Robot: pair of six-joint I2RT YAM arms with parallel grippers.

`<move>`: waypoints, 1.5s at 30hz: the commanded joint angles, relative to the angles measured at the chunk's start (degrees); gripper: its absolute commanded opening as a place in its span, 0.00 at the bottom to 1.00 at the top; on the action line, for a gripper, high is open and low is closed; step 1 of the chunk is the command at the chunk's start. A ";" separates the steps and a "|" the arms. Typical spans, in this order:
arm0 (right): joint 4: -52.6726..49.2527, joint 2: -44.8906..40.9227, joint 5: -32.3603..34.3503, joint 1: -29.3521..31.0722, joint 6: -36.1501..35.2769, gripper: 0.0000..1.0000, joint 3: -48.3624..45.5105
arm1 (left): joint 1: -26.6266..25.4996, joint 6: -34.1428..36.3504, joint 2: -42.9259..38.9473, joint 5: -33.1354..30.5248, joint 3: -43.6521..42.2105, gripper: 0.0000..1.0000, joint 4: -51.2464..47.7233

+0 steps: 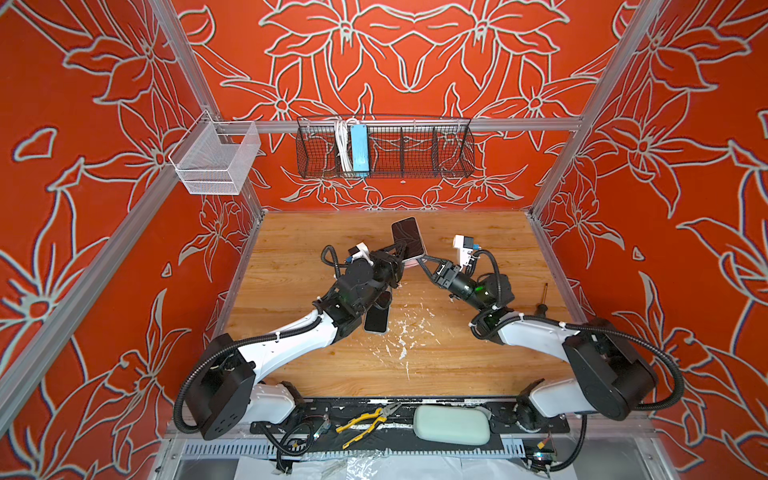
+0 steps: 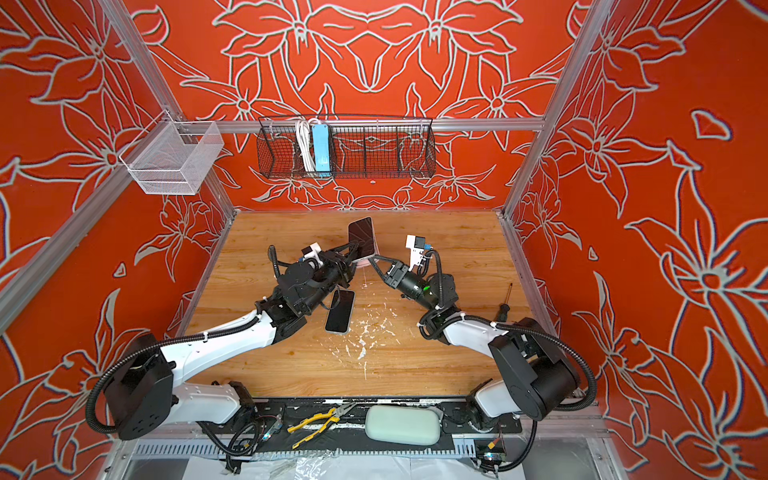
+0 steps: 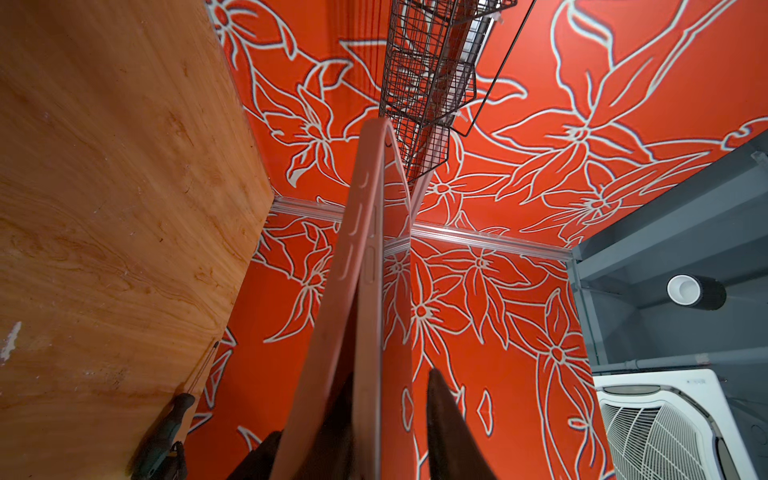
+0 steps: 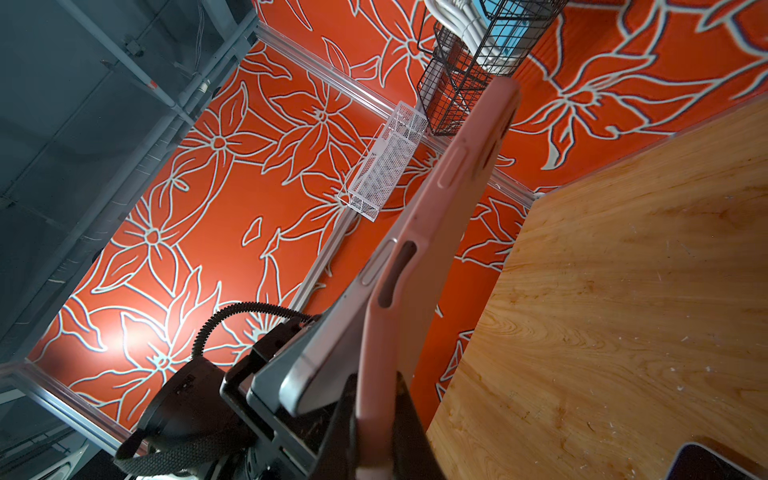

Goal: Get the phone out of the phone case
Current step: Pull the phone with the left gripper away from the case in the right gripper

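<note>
**Phone half out of its case, both held in the air**

We judge the job to be about midway. In both top views the phone (image 1: 409,237) stands tilted in the middle of the frame, lifted off the counter (image 1: 291,257). Its dark screen faces up and to the left, and the pink case (image 1: 411,261) shows as a sliver under its lower edge.

The wrist views show the parting. Near the bottom of each frame the phone's grey edge stands clear of the case wall, with a dark gap between them. Toward the top of each frame the two are joined, so the far end looks seated.

The right fingers (image 4: 405,424) are closed tight on the loose lower end of the case. The left fingers (image 3: 449,424) bracket the phone's lower end at a narrow gap. One sits just beside the glass, but we cannot tell whether they actually press it.

What is left, as we read it, is to draw the seated end free and bring phone and case apart.

A second phone (image 2: 340,309) lies flat on the counter, lower middle of the frame, beneath the left arm.
</note>
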 commanded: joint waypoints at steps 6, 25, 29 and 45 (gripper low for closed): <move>6.27 -0.78 -1.24 0.75 0.73 0.09 -0.20 | 0.92 1.96 0.35 1.52 1.46 0.12 3.42; -9.31 -4.81 4.74 1.19 -4.91 0.09 -0.56 | 0.87 -0.51 5.65 11.84 5.14 0.00 13.67; -16.58 -8.01 6.81 1.23 -8.25 0.09 -0.32 | 0.27 0.50 5.75 14.74 6.69 0.00 13.20; -26.00 -11.67 11.00 1.19 -12.38 0.09 -0.08 | -1.19 -1.20 8.38 18.15 8.09 0.00 17.05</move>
